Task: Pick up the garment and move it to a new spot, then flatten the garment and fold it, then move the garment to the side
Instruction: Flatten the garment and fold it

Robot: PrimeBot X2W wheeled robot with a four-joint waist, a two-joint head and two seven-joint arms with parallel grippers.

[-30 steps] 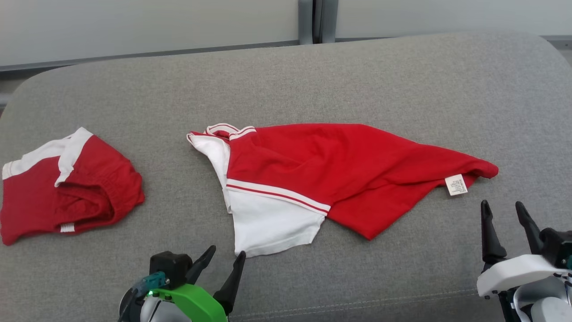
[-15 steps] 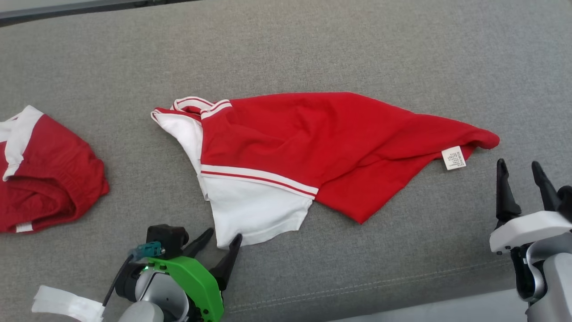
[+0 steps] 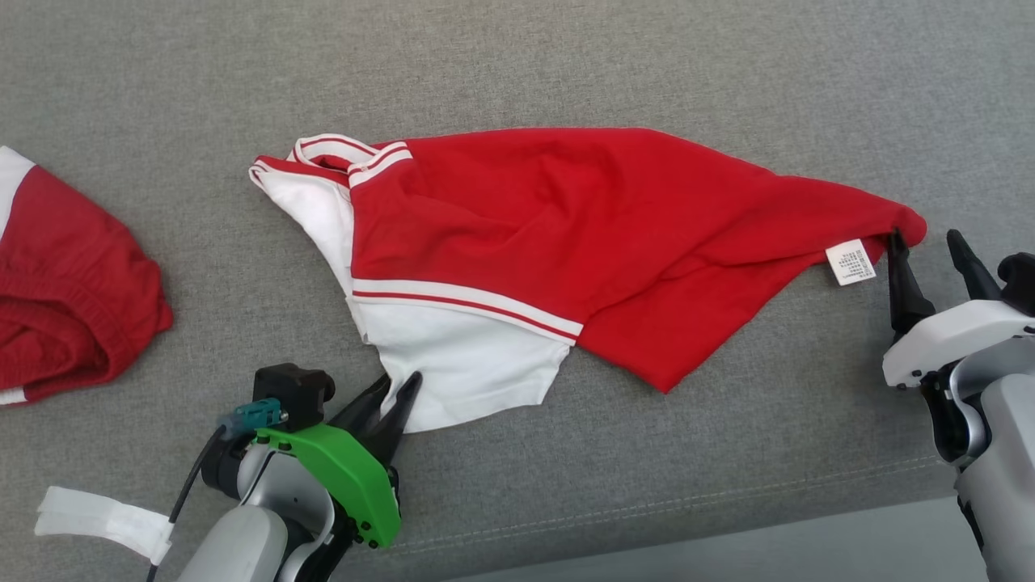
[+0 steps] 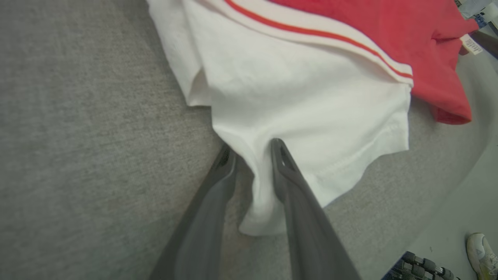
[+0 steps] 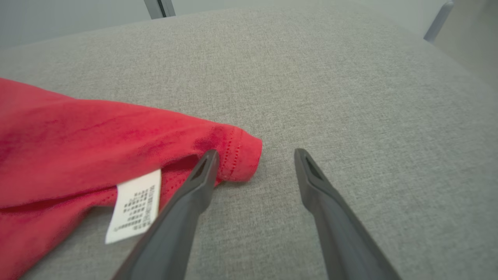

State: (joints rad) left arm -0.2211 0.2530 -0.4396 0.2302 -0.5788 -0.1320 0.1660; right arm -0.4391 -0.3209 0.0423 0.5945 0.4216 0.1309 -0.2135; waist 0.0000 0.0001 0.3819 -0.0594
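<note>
Garment (image 3: 517, 242): flat on the grey cushion (image 3: 647, 65), long axis running left to right before you. Left gripper (image 3: 399, 380): closing on the white sleeve edge. Right gripper (image 3: 923, 236): open, red corner against its left finger, by the label (image 3: 849, 261).

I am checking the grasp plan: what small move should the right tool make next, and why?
Probably slide it a little onto the red hem corner: the right tool stands open, and the corner barely passes one finger into the gap.
</note>
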